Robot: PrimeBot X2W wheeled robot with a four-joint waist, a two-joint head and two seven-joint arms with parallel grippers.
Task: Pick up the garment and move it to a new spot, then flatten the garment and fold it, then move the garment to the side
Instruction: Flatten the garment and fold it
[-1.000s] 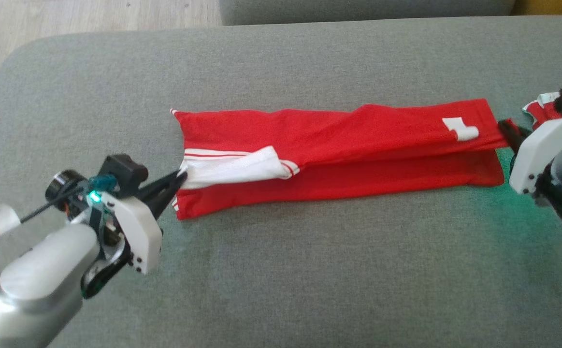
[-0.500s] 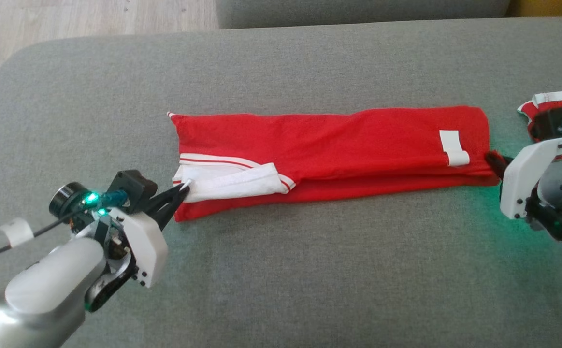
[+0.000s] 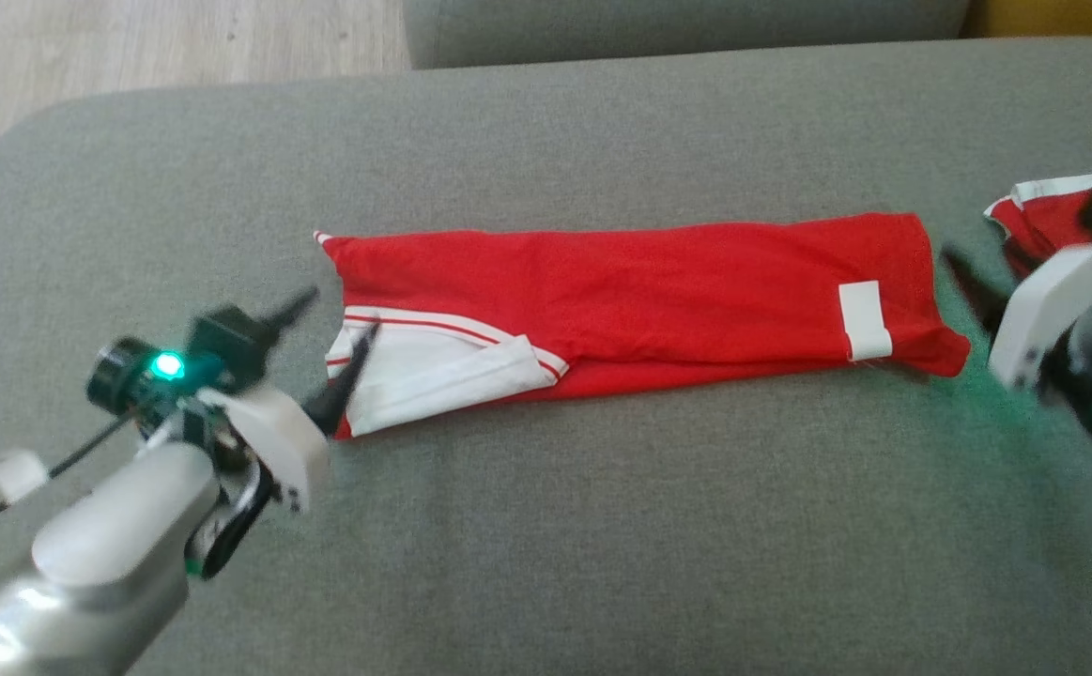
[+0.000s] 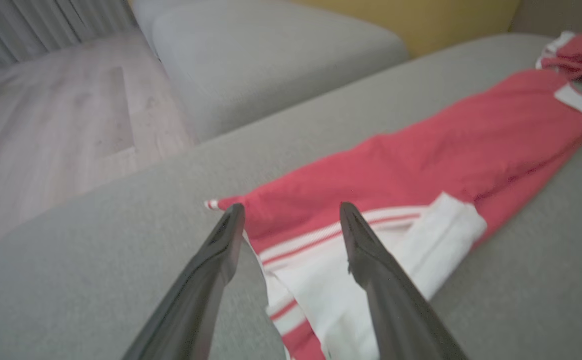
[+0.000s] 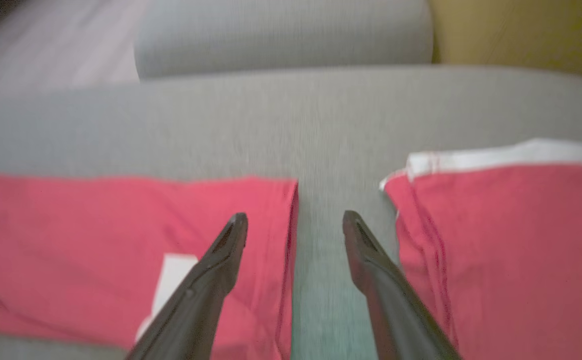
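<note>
The red garment [image 3: 658, 291] lies on the grey sofa seat [image 3: 602, 526] as a long flat band, folded lengthwise. A white sleeve with red stripes [image 3: 442, 366] rests on its left end and a white label [image 3: 863, 319] near its right end. My left gripper [image 3: 334, 333] is open at the left end, its fingers [image 4: 366, 250] spread over the sleeve's edge, holding nothing. My right gripper [image 3: 968, 282] is blurred in the head view. In the right wrist view it [image 5: 295, 220] is open above the garment's right edge [image 5: 120, 225], with nothing held.
A second red garment with white trim [image 3: 1043, 211] lies at the right, close behind my right gripper. Another grey cushion [image 3: 677, 23] stands beyond the seat, wooden floor [image 3: 132, 47] at the far left. Bare seat runs along the near side.
Both grippers have opened and let go of the garment's ends, and it has settled flat on the seat. The left fingers have spread apart. The head view has shifted slightly.
</note>
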